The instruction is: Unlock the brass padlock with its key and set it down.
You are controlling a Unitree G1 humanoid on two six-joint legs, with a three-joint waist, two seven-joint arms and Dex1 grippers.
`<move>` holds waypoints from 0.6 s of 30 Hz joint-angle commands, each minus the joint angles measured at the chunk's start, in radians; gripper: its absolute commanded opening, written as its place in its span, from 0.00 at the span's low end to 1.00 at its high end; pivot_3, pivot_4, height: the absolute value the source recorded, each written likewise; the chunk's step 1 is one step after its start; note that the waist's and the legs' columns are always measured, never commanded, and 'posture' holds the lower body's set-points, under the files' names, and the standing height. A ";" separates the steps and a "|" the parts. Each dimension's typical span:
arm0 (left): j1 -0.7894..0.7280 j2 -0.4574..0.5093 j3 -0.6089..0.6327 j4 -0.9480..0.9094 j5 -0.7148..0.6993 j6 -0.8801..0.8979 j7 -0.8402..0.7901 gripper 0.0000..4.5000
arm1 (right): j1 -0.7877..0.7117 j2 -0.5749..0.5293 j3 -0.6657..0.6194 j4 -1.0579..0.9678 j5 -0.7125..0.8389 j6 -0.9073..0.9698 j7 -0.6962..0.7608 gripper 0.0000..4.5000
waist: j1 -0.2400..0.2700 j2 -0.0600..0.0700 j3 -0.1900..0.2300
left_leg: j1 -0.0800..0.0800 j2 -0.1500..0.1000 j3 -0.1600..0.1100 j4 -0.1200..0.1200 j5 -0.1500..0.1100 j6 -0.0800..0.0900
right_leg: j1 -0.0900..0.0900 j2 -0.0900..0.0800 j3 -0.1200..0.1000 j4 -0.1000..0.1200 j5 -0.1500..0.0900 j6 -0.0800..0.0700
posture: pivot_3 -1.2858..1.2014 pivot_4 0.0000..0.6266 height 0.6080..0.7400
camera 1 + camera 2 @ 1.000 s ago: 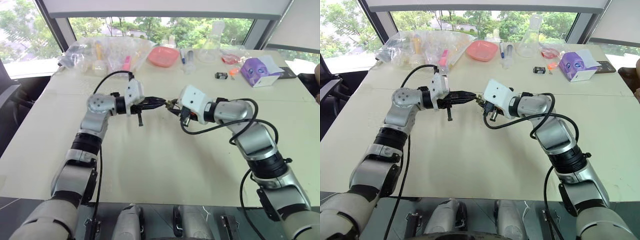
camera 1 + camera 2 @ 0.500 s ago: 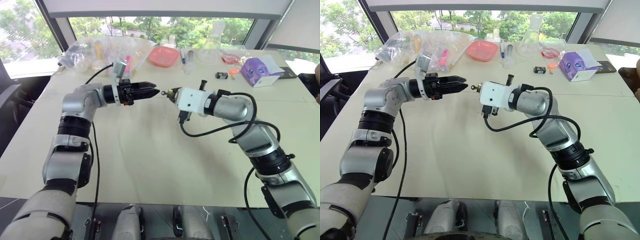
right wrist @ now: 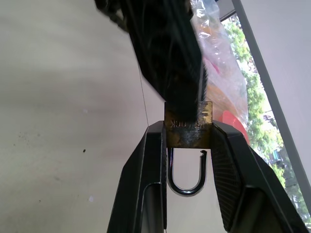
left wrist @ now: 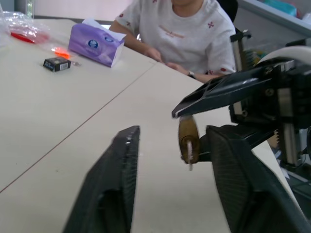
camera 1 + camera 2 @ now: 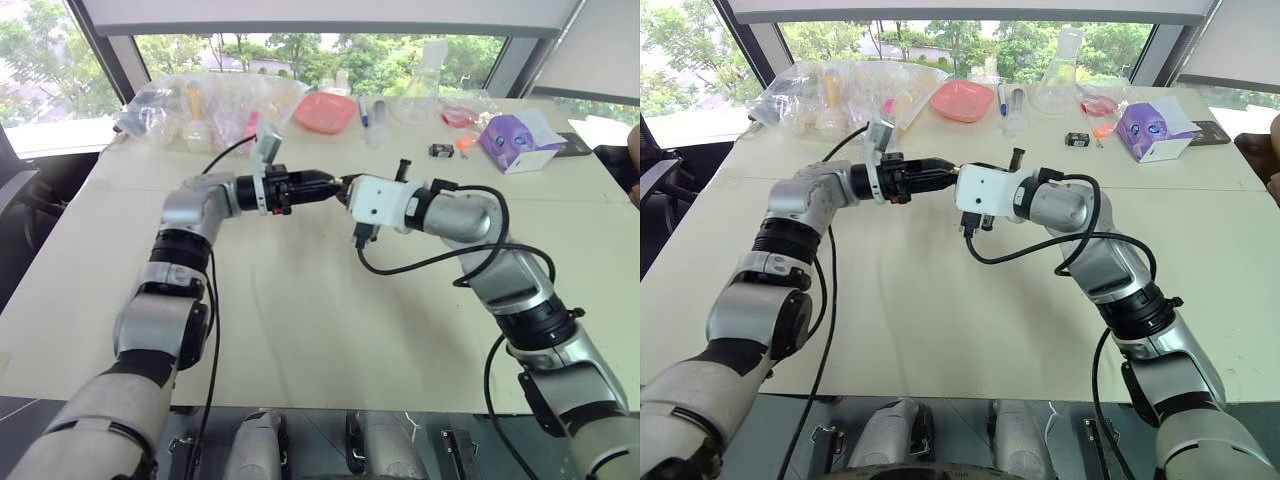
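Since a second ago the left arm has pulled back and come in again: half a second ago its gripper stood apart from the right one with a gap between, now the left gripper (image 5: 322, 186) is back up against the right gripper (image 5: 346, 189) over the middle of the table (image 5: 300, 330). The right arm has rolled its wrist, white housing now turned flatter toward the camera.

Biggest things first: the table, cream, with clutter along the far edge, a pile of plastic bags (image 5: 200, 105), a pink dish (image 5: 326, 112), a purple tissue box (image 5: 515, 141), a small black-and-white box (image 5: 442, 151). A person (image 4: 182, 34) in a white shirt sits across the table in the left wrist view.

Both arms are raised off the table, forearms angled inward, grippers pointing at each other roughly level.

The right gripper is clamped on the brass padlock (image 3: 188, 130), body pinched between the two fingers, held in the air. In the right wrist view the silver shackle (image 3: 186, 178) hangs with one end free of the body, so it looks already sprung open.

The left gripper's fingers stand apart in its wrist view, with the padlock's end (image 4: 188, 138) and a small silvery stub on it between them, not gripped; whether that is the key cannot be told.

Step judged: key work at the lock, near done. Next move calls for closing squarely on that stub without knocking the padlock, then lowering the padlock to the table.
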 commanded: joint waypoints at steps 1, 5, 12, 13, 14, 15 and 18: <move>-0.043 -0.005 -0.009 0.005 0.023 -0.030 -0.013 0.11 | -0.017 0.006 -0.027 -0.060 -0.008 0.003 -0.003 0.15 | 0.001 0.000 0.000 | 0.000 0.000 0.000 0.000 0.000 0.000 | 0.000 0.000 0.000 0.000 0.000 0.000 | 0.52 0.24 0.94; -0.054 -0.012 0.003 0.021 0.018 -0.031 -0.013 0.01 | -0.016 0.008 -0.026 -0.067 -0.013 0.008 -0.002 0.15 | 0.000 0.000 0.000 | 0.000 0.000 0.000 0.000 0.000 0.000 | 0.000 0.000 0.000 0.000 0.000 0.000 | 0.52 0.24 0.94; -0.053 -0.014 0.031 0.022 0.002 -0.026 -0.004 0.00 | -0.005 0.010 -0.028 -0.076 0.002 0.011 0.014 0.26 | 0.000 0.000 0.000 | 0.000 0.000 0.000 0.000 0.000 0.000 | 0.000 0.000 0.000 0.000 0.000 0.000 | 0.52 0.24 0.94; -0.049 -0.010 0.045 0.014 -0.011 -0.011 0.003 0.00 | 0.009 -0.002 -0.036 -0.088 0.006 0.023 0.023 0.38 | 0.000 0.000 0.000 | 0.000 0.000 0.000 0.000 0.000 0.000 | 0.000 0.000 0.000 0.000 0.000 0.000 | 0.52 0.24 0.94; -0.043 -0.005 0.060 0.002 -0.025 0.004 0.009 0.00 | 0.029 -0.015 -0.048 -0.106 0.000 0.047 0.023 0.48 | 0.000 0.000 0.000 | 0.000 0.000 0.000 0.000 0.000 0.000 | 0.000 0.000 0.000 0.000 0.000 0.000 | 0.52 0.24 0.94; -0.038 -0.001 0.073 -0.007 -0.037 0.018 0.015 0.00 | 0.053 -0.023 -0.068 -0.131 0.012 0.077 0.029 0.57 | 0.001 0.000 0.000 | 0.000 0.000 0.000 0.000 0.000 0.000 | 0.000 0.000 0.000 0.000 0.000 0.000 | 0.52 0.24 0.94; -0.016 0.008 0.098 -0.050 -0.068 0.069 0.018 0.00 | 0.124 0.033 -0.184 -0.249 0.129 0.223 0.017 0.67 | 0.003 0.000 0.000 | 0.000 0.000 -0.001 0.000 0.000 0.000 | 0.000 0.000 0.000 0.000 0.000 0.000 | 0.52 0.24 0.94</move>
